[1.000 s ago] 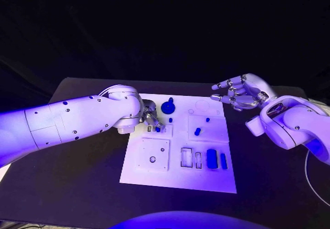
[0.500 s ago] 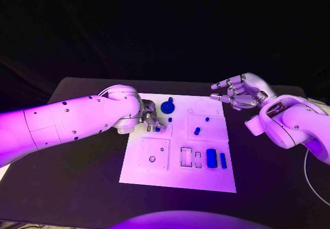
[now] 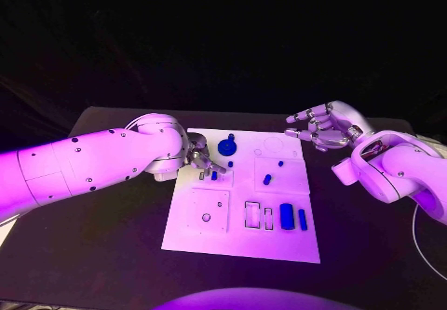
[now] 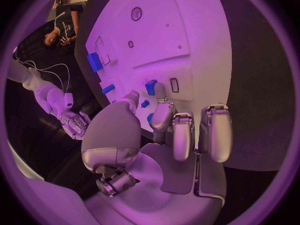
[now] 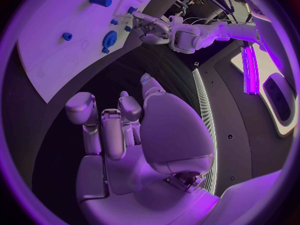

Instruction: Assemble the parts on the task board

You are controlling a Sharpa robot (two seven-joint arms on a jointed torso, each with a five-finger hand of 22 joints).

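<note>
The white task board (image 3: 200,236) lies mid-table. My left hand (image 3: 199,160) hovers over its far left part, fingers loosely spread and holding nothing. Just off its fingertips (image 4: 163,116) a small blue part (image 3: 213,174) (image 4: 150,87) stands on the board beside a narrow slot (image 4: 174,85). A blue round part (image 3: 227,146) (image 5: 109,37) lies further back, with small blue pegs (image 3: 267,178) (image 3: 280,162) on the right panel. Two blue bars (image 3: 286,215) (image 3: 303,217) lie near empty slots (image 3: 252,214). My right hand (image 3: 322,129) (image 5: 119,125) hangs empty in the air past the board's far right corner, fingers apart.
A square plate with two holes (image 3: 206,209) sits on the board's near left. Black table (image 3: 84,252) surrounds the board on every side. My left forearm (image 3: 93,161) stretches low across the table's left part.
My left hand has drawn back a little from the small blue part, which stays standing on the board. The right hand has barely moved.
</note>
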